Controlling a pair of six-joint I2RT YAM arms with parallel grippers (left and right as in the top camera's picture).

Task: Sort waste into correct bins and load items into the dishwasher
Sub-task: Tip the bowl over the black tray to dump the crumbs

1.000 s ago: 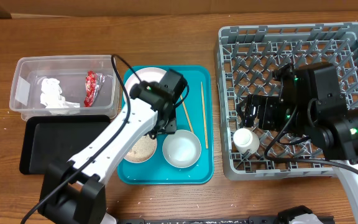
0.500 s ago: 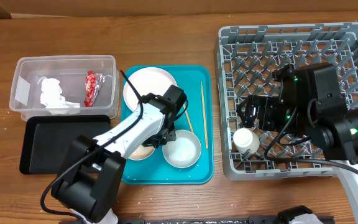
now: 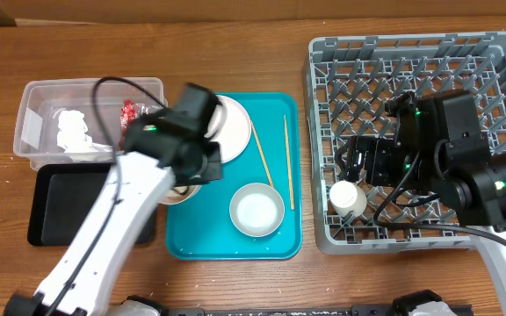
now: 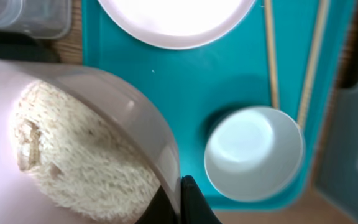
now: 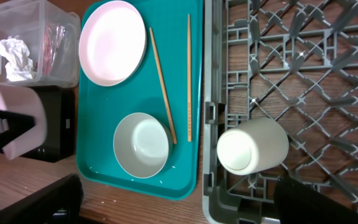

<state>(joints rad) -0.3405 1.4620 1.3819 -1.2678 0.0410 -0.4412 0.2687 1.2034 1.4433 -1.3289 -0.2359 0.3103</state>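
My left gripper (image 4: 180,198) is shut on the rim of the small pink bowl (image 4: 114,102), which is tilted and holds a mass of white rice (image 4: 73,146). Overhead, the bowl (image 3: 184,190) hangs over the teal tray's left edge, mostly hidden under the arm. The pink-white plate (image 3: 233,118), grey bowl (image 3: 256,211) and two chopsticks (image 3: 262,156) lie on the teal tray (image 3: 275,246). A white cup (image 3: 348,197) lies in the grey dishwasher rack (image 3: 411,53). My right gripper (image 5: 179,205) stands open above the rack's front-left corner, holding nothing.
The clear tub (image 3: 38,96) at the left holds the crumpled napkin (image 3: 73,132) and the red wrapper (image 3: 130,114). The black tray (image 3: 60,211) lies in front of it. A few loose rice grains (image 5: 166,180) dot the teal tray.
My left gripper has shut on the pink bowl's rim, lifted it off the teal tray and swung it left toward the black tray. The right arm has not moved.
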